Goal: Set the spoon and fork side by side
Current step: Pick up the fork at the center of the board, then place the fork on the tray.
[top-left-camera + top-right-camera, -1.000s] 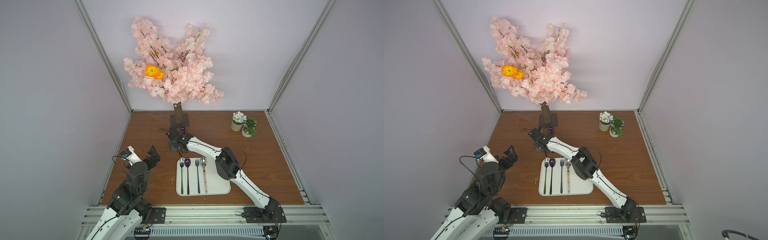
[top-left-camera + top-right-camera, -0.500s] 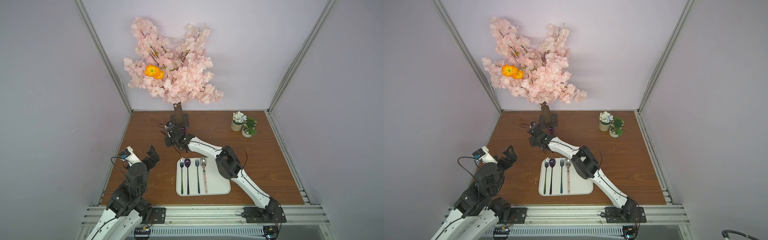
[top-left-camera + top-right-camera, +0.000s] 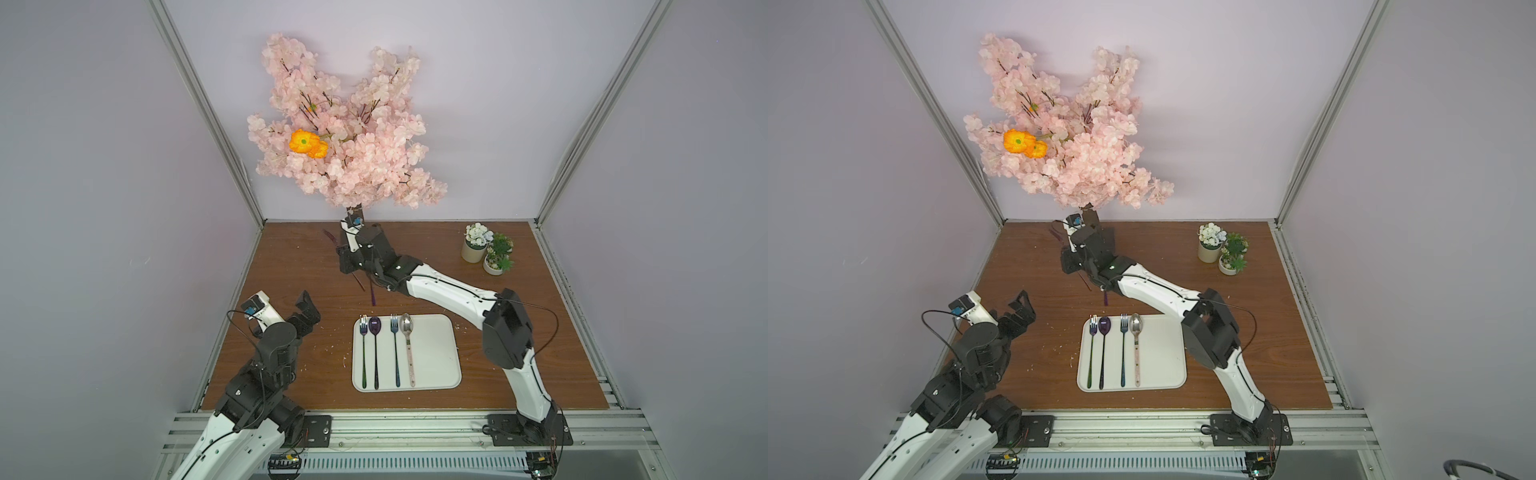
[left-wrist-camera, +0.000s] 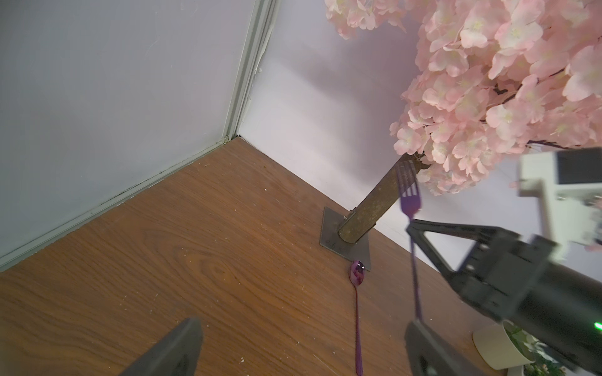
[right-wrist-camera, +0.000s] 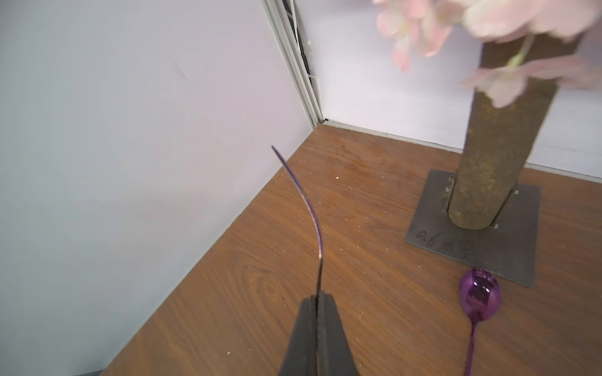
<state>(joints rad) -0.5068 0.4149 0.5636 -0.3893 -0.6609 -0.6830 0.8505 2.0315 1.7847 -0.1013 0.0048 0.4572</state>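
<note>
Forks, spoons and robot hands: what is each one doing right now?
purple fork, held up in the air by its handle.
purple spoon, lying flat on the table, untouched.
right gripper, shut on the purple fork.
left gripper, open and empty.
tray cutlery, four pieces lying in a row on the tray.

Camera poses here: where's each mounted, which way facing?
Top views: high above the front rail, looking down and forward; left arm, right arm, tray and blossom tree show in both top views.
Left wrist: on the left arm, aimed at the far left wall corner; left claw open at frame edge, right claw holding the purple fork.
Right wrist: on the right arm, aimed at the same corner; right claw shut on the fork.
Shared: both wrist views show the purple spoon next to the tree's base plate.
</note>
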